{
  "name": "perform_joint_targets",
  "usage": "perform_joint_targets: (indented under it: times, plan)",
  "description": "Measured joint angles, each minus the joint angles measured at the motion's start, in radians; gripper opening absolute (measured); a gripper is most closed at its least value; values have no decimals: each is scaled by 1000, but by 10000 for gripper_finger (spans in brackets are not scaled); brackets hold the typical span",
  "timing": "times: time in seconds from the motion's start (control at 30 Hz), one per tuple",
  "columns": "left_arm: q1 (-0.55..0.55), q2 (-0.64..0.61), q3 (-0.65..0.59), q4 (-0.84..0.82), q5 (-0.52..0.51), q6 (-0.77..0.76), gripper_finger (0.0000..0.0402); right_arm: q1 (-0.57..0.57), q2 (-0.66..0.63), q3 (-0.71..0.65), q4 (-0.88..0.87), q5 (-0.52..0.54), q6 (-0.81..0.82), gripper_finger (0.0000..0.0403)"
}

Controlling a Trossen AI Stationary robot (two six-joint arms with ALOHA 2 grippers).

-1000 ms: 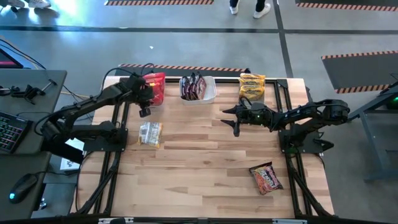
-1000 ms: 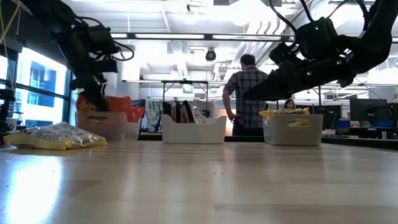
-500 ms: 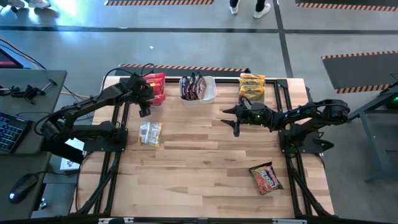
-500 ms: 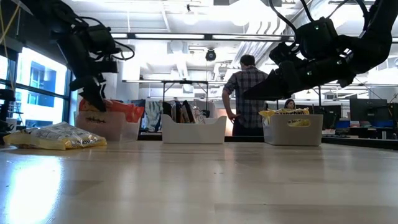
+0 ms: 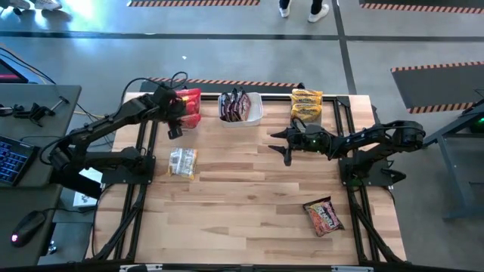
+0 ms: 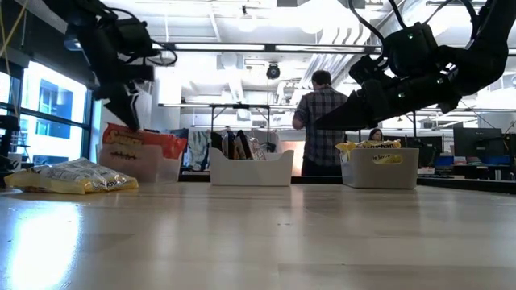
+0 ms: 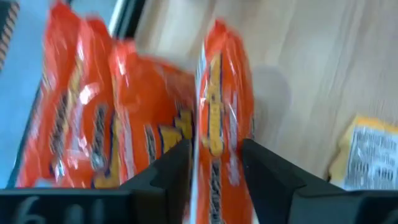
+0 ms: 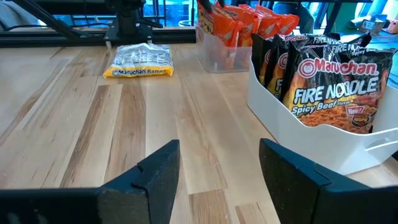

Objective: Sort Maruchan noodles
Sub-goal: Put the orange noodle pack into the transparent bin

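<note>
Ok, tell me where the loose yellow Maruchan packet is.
In the high view the yellow Maruchan packet lies flat on the table's left side, nearer than the tub of orange packets and below the left gripper.

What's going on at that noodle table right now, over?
Left gripper above tub of red packets, jaws apart. Right gripper open, empty, mid-table. Yellow packet and red packet lie unsorted. Nothing blocking.
</note>
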Motion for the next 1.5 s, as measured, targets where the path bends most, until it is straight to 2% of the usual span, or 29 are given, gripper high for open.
perform_joint_targets:
  times: [0.1,0.3,0.53,0.7,0.87,0.97,1.27,1.5]
  plan:
    - [0,0,1,-64,-31,-13,103,0,0,0,0,0,-1,204]
    - [1,-1,2,-82,-36,-29,41,0,0,0,-1,0,-1,204]
    - [3,-2,-15,-90,-67,-60,10,0,0,0,-8,0,-1,204]
    - [3,-3,-41,-53,-89,-86,8,0,0,0,-8,0,-1,204]
    - [10,-2,-70,5,-217,-115,11,0,0,0,-8,0,-1,204]
    - [9,-4,-72,33,-251,-119,25,0,0,0,-7,0,-1,204]
    - [6,-3,-48,53,-282,-126,75,0,0,0,-7,0,-1,204]
    - [6,-4,-3,56,-267,-136,86,0,0,0,-7,0,-1,204]
